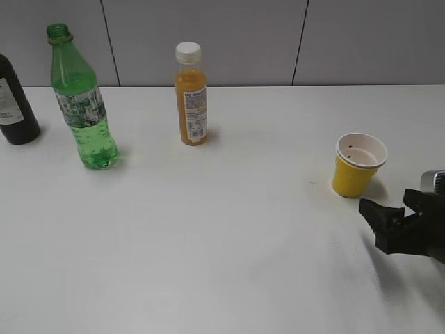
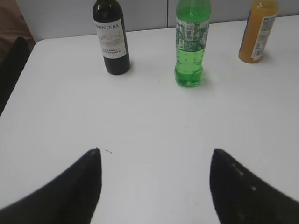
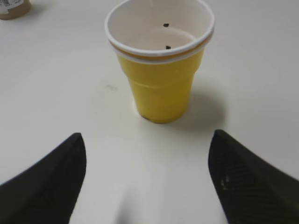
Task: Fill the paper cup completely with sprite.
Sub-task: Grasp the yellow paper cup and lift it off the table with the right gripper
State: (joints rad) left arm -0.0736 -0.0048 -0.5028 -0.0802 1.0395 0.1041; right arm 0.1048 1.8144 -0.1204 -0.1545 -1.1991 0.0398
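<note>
The yellow paper cup (image 1: pixel 359 165) stands upright and empty at the right of the white table; it fills the top of the right wrist view (image 3: pixel 160 60). My right gripper (image 1: pixel 382 214) (image 3: pixel 147 154) is open and empty, just in front of the cup and not touching it. The sprite bottle (image 1: pixel 82 104), green with a green cap on, stands at the far left; it also shows in the left wrist view (image 2: pixel 190 44). My left gripper (image 2: pixel 155 161) is open and empty, well short of that bottle. It is out of the exterior view.
An orange juice bottle (image 1: pixel 191 94) (image 2: pixel 256 30) with a white cap stands at the back middle. A dark glass bottle (image 1: pixel 14 104) (image 2: pixel 111 37) stands at the far left. The table's left edge (image 2: pixel 18 79) runs near the left gripper. A grey wall (image 1: pixel 208 38) is behind.
</note>
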